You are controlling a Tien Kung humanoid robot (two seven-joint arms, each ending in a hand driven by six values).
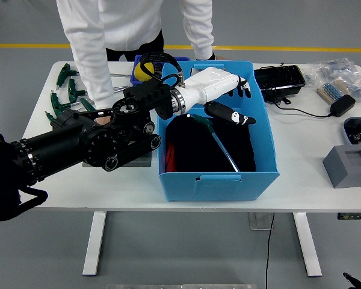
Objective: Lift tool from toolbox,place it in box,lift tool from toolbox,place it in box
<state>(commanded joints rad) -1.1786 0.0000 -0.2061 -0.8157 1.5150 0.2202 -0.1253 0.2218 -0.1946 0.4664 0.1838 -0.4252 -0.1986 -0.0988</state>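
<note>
My left hand (237, 102), white with black fingertips, hangs over the blue box (262, 129) with its fingers spread and holds nothing. A green-handled T-handle tool (219, 144) lies inside the box on dark contents, its metal shaft pointing toward the box's near wall, just below the hand. Several more green-handled tools (69, 96) lie on the table at the far left. My right hand's fingertips just show at the bottom right corner.
A person in a white top stands at the far side, one arm (96, 72) down on the table beside my forearm. A small blue bin (145, 67) stands behind the box. A black tray (280, 81), a charger (342, 105) and a grey block (348, 165) stand on the right.
</note>
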